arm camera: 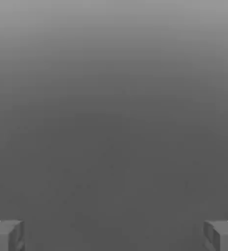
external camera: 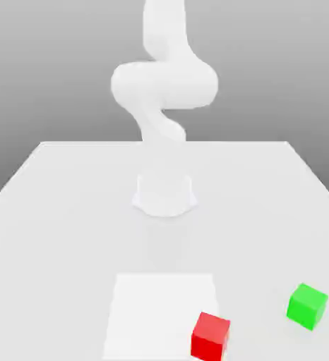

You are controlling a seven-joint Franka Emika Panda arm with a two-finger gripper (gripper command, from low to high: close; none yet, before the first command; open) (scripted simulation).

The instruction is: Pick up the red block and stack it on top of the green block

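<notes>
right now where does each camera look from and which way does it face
Exterior view: off the arm, raised, looking down across the pale flat table at the white robot arm and its base, with the red cube-shaped block and green cube-shaped block nearer the camera.
Hand view: on the hand, facing past the open jaws, both partly visible, towards a plain grey background.
Shared: the robot's own body, but no block.

So the arm looks like smooth white plastic, the tabletop is smooth and pretty matt, and both the red block and green block look flat-faced, smooth, kinda plasticky.
</notes>
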